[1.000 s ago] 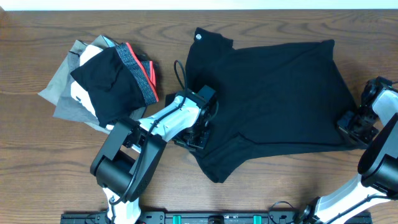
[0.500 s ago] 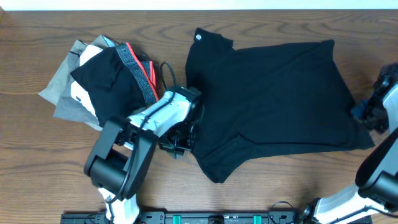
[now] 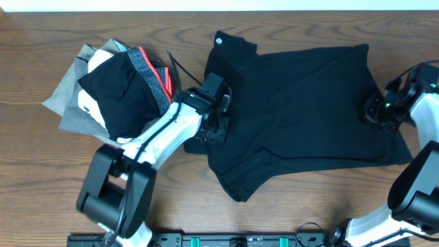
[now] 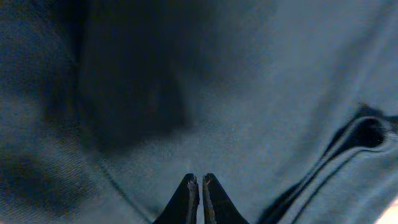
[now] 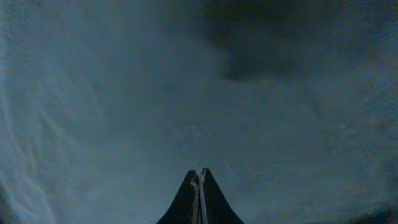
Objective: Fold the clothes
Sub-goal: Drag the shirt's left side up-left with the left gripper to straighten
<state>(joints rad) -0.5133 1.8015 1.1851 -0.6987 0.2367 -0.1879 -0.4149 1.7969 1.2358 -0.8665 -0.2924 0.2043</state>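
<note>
Your shirt (image 3: pixel 302 103) lies spread on the bench (image 3: pixel 41 178), right of centre. Its long axis runs left to right, with the logo (image 3: pixel 219 39) at the far-left corner. Your left hand (image 3: pixel 218 123) sits over the shirt's left edge and your right hand (image 3: pixel 378 111) over its right edge — one at each end of that axis. Both hands are pinched tight; whether cloth is caught between the fingers cannot be told. Each end lies nearest its own hand, so the fold probably carries one end across toward the other — mind the pile of other garments (image 3: pixel 116 89) just left of the left hand.
</note>
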